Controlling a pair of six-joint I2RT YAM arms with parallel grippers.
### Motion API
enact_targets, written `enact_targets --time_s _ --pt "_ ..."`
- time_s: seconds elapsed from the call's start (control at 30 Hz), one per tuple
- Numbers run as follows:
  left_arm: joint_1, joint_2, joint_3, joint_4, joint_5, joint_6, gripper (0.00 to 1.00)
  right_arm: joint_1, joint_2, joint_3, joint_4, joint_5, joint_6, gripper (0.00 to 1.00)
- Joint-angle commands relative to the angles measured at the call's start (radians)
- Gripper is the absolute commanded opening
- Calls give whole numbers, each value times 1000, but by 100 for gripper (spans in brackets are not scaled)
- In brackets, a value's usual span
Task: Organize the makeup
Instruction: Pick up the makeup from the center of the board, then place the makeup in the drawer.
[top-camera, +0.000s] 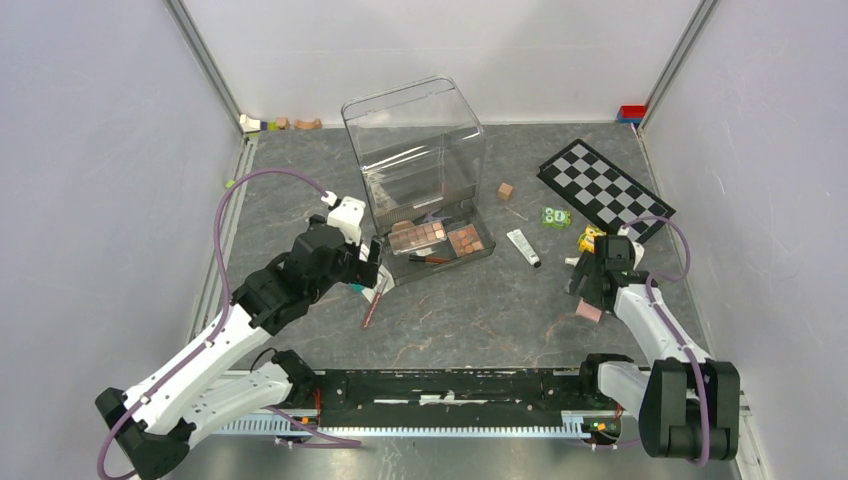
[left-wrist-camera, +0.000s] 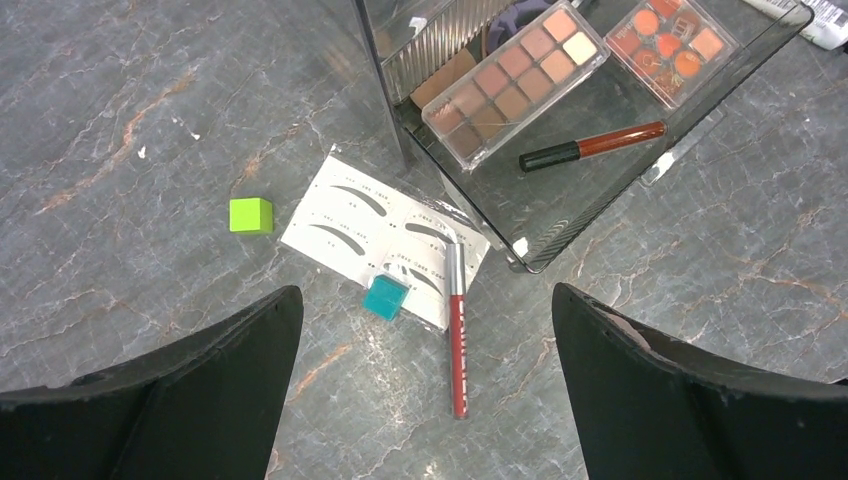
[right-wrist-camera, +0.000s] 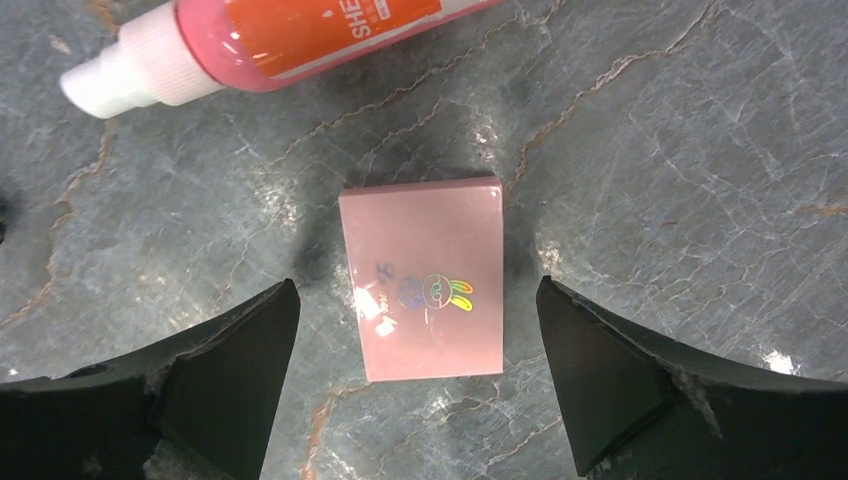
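Left claw (left-wrist-camera: 425, 300): wide open, empty, above the red pencil (left-wrist-camera: 457, 340), whose upper end overlaps the white eyebrow card (left-wrist-camera: 360, 215) on the worktop (left-wrist-camera: 120, 120). Right claw (right-wrist-camera: 415, 295): wide open, empty, centred over the pink compact (right-wrist-camera: 422, 250); the pink tube (right-wrist-camera: 270, 40) lies nearby.

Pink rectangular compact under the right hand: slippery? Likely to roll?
The flat pink rectangular compact has a glossy, reflective lid, so it is probably slippery. With straight edges and lying flat, it should slide rather than roll. It looks rigid.
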Motion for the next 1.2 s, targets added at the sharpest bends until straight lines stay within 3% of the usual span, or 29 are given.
enact_targets --time_s 0.0,0.17,0.43,0.67,0.8,0.93,1.17 --pt "12 1 -8 44 22 -40 100 -16 55 -14 65 20 8 94" --pt "26 4 -12 48 26 -37 100 -26 63 -43 106 -16 -2 79" --pt "55 12 -12 49 45 -34 100 -27 25 -60 154 -99 -59 48" --pt "74 9 -13 52 36 -32 100 -26 -66 -45 298 -470 -156 29" --pt "80 9 -13 52 24 -34 100 -5 -189 -85 537 -713 -79 24" --pt "84 8 -15 53 11 -35 100 145 -235 -72 761 -801 -6 24" --pt "133 -30 -22 56 -38 -46 100 539 -96 117 817 -604 -211 21"
